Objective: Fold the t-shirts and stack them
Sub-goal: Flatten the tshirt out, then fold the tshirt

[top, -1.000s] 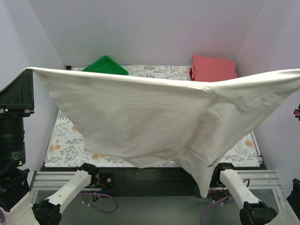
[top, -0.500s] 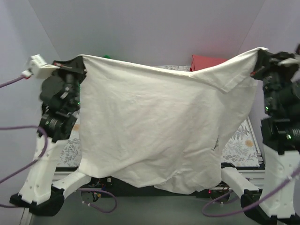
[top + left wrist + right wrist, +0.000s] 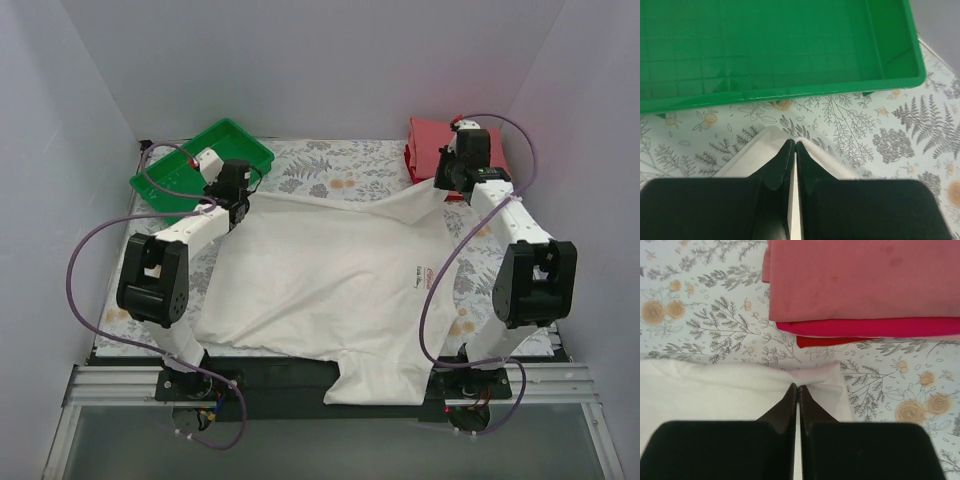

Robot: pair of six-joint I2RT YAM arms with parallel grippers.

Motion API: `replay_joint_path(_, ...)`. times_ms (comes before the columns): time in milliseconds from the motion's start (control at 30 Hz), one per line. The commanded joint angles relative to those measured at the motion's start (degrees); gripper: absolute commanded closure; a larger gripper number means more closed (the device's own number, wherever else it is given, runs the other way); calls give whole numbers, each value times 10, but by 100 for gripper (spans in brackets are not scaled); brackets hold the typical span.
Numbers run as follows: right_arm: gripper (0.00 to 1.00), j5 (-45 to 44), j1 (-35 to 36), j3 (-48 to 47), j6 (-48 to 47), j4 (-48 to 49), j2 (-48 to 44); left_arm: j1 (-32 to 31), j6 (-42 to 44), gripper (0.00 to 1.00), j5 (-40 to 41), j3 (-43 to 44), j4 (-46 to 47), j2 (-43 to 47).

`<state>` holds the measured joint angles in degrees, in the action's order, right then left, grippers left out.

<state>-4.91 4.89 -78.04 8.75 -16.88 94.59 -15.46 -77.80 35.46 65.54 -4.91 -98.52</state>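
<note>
Looking at a white t-shirt [image 3: 320, 290] spread out flat across the middle of the worktop [image 3: 340, 165], with its lower part draped past the near edge at the bottom of the frame. Can make out a tiny red mark [image 3: 422, 275] on the cloth toward the right, way too small to read.

Seeing the left tool [image 3: 792, 145] at the shirt's upper-left corner and the right tool [image 3: 796, 386] at its upper-right corner. Checking both wrist views: black fingers squeezed together with white cloth pinched between them, so clamped tight on the white t-shirt at both ends. Also noticing some loose wrinkles along the top edge between the two corners.

Spotting a folded pile in the upper right of the frame, just past the right tool: salmon-pink t-shirt [image 3: 865, 280] on top, red t-shirt [image 3: 865, 326] under it, plus a darker red sliver lower down. Not touching the white cloth, with a strip of floral worktop between them.

Finding a green tray [image 3: 775, 50] in the upper left, just beyond the left tool, also apart from the shirt.
</note>
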Motion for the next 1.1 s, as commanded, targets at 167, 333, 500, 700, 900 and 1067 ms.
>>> replay_joint_path(167, 99, 45, -1, -62, 11, 43, 85, 25, 28, 100, -20, 80, 53, -98)
replay_joint_path(333, 99, 67, -1, -44, 26, 26, 62, 30, 27, 100, -29, 82, 52, -100)
replay_joint_path(500, 99, 80, -1, 9, 40, -1, -16, 32, 22, 100, -25, 45, 52, -60)
replay_joint_path(700, 99, 93, -1, 72, 49, -60, -105, 36, 14, 100, -25, -10, 52, 16)
replay_joint_path(900, 99, 146, -1, 146, 59, -85, -202, 40, 3, 100, -29, -58, 30, 68)
replay_joint_path(1067, 99, 173, -1, 194, 72, -93, -283, 43, -2, 100, -32, -87, 19, 101)
